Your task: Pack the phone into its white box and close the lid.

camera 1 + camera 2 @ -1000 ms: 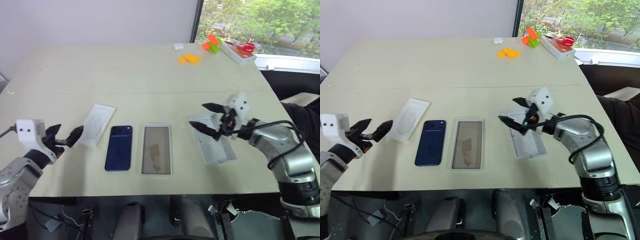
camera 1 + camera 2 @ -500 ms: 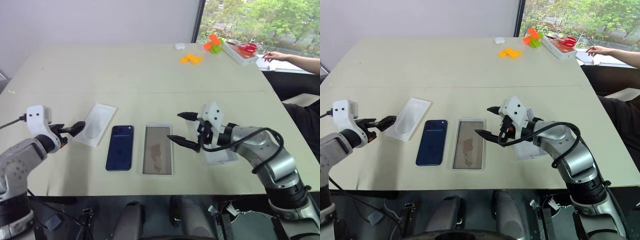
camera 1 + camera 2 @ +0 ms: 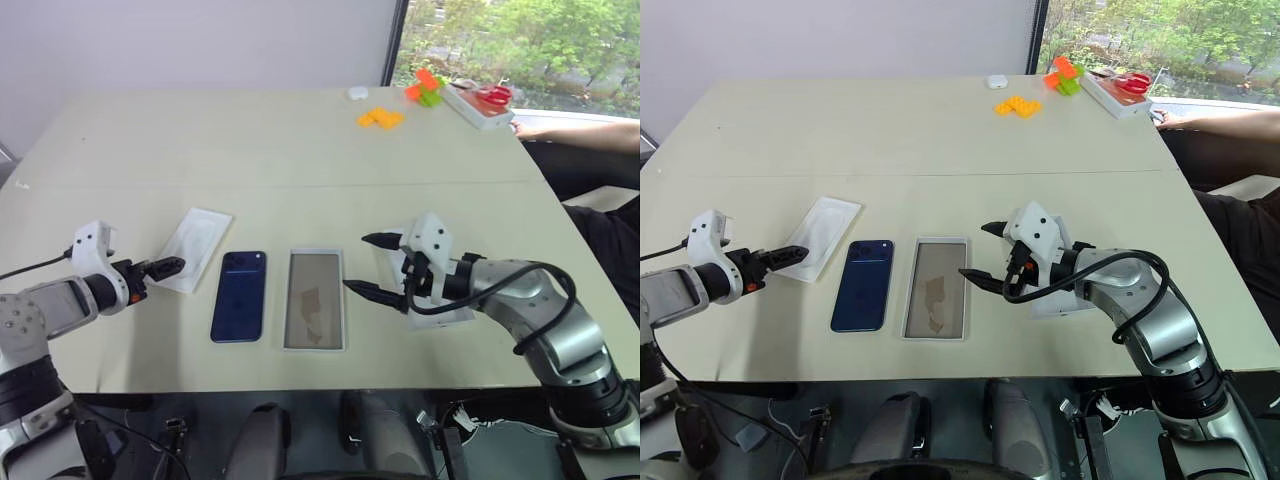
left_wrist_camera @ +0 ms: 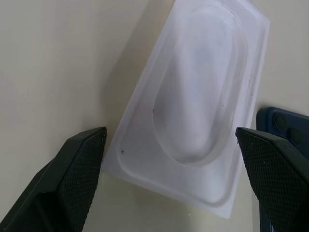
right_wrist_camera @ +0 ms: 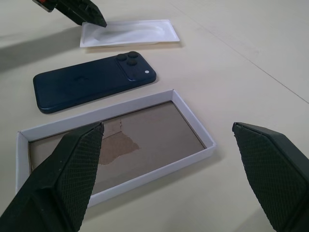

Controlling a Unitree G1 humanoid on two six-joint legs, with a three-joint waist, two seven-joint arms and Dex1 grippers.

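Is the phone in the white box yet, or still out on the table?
Still out. The phone lies flat on the table beside the white box, whose brownish floor is bare and empty.

Beige table [image 3: 270, 140] w/ phone [image 3: 238, 296], white box [image 3: 314, 300] (side by side)

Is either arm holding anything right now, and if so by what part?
Nothing is held. The left gripper and right gripper both have open, empty jaws; the phone lies untouched on the table.

both arms were held low and forward, the left gripper [image 3: 168, 267] and right gripper [image 3: 372, 265] spread wide, nothing gripped.
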